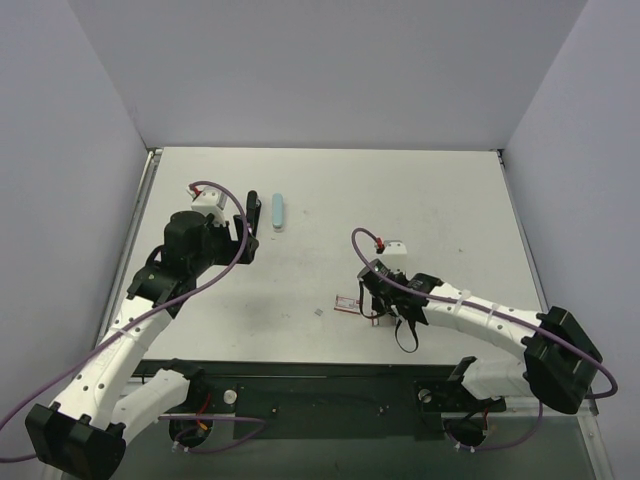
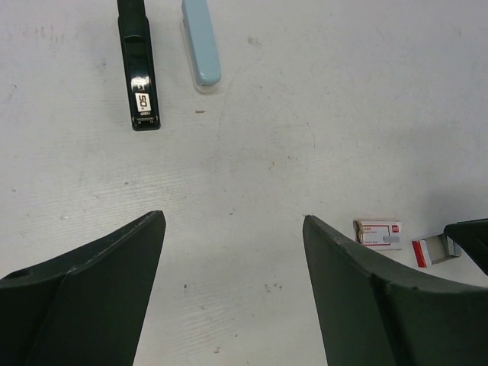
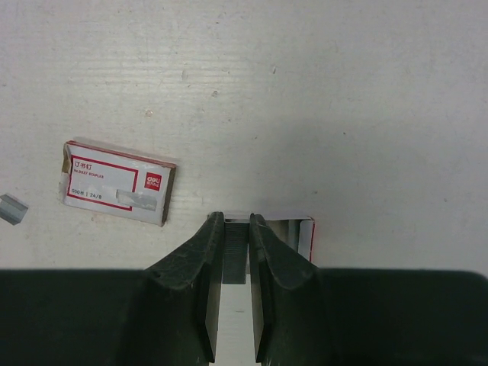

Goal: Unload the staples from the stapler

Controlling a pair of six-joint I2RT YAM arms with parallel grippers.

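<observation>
Right gripper (image 3: 236, 217) is low at the near middle of the table (image 1: 420, 200), with bare surface ahead of it and to its right. Its fingers are clenched on the staples (image 3: 236, 255), a ribbed grey strip that fills the narrow gap between the 2 pads. The strip's far end sits over the open tray (image 3: 297, 232), a red-edged sleeve just beside the right finger. I cannot tell whether strip and tray touch.

A red-and-white box (image 3: 118, 183) lies flat to the left, apart from the fingers. A loose grey bit (image 3: 11, 207) lies further left, cut by the frame edge.

Left gripper (image 2: 232, 217) is released, its jaws spread wide over bare table and grasping nothing. The black stapler (image 2: 139, 76) lies ahead of it, with a pale blue bar (image 2: 202, 46) alongside (parallel, with a slim gap between). Both are well apart from the box.

From above, the far middle and far right of the table are open. The 2 arms are well apart. The surface is white with fine scuffs and specks. Plain pale walls (image 1: 320, 70) close in the left, far and right edges.
</observation>
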